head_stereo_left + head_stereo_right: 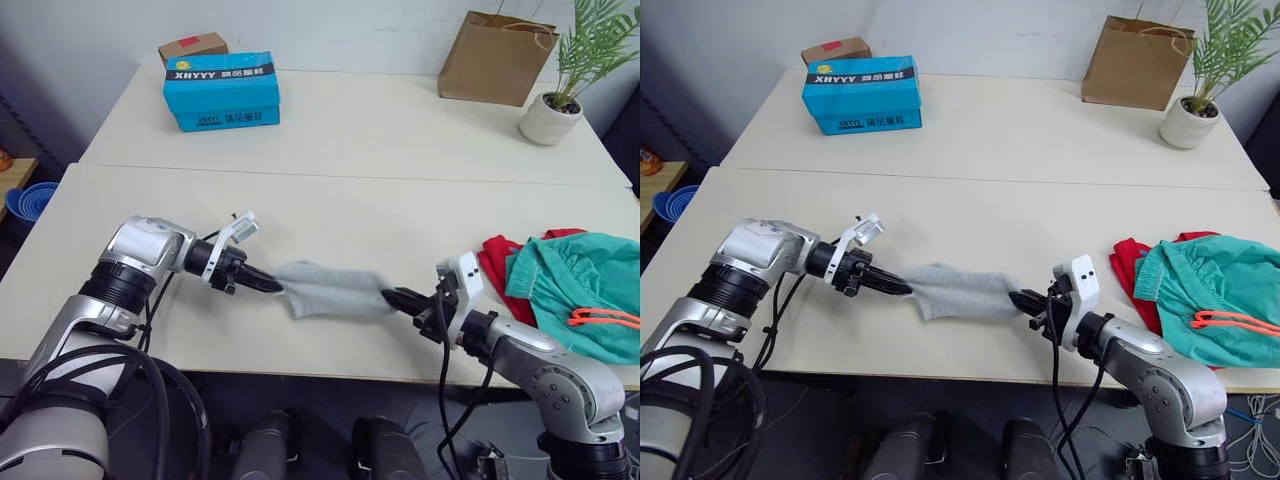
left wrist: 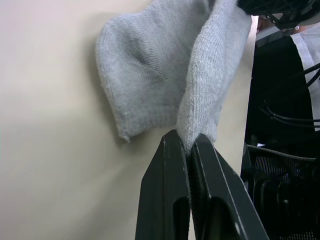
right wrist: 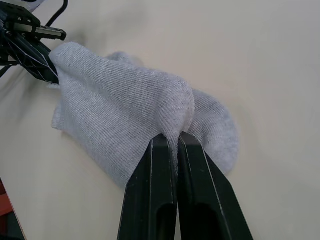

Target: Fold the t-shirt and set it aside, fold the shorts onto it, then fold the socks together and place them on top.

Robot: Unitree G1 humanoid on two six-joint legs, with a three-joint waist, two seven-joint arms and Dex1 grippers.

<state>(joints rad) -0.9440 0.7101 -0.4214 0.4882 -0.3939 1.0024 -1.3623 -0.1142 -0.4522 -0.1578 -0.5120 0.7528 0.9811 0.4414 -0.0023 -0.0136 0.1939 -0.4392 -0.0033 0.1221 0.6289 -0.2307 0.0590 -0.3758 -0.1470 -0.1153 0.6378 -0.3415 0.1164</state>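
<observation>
The light grey socks [image 1: 330,287] stretch between my two grippers near the table's front edge. My left gripper [image 1: 277,286] is shut on their left end, and the pinched knit shows in the left wrist view [image 2: 200,122]. At the socks' right end my right gripper [image 1: 392,298] is shut on the fabric [image 3: 125,115]. At the right of the table, the teal-green shorts [image 1: 585,290] with an orange-red drawstring lie on top of the red t-shirt [image 1: 497,262], which peeks out at their left.
On the far table stand a blue box [image 1: 222,90] with a small brown box [image 1: 192,46] behind it, a brown paper bag [image 1: 497,58] and a potted plant [image 1: 560,100]. A blue basket [image 1: 28,200] sits off the table at the left.
</observation>
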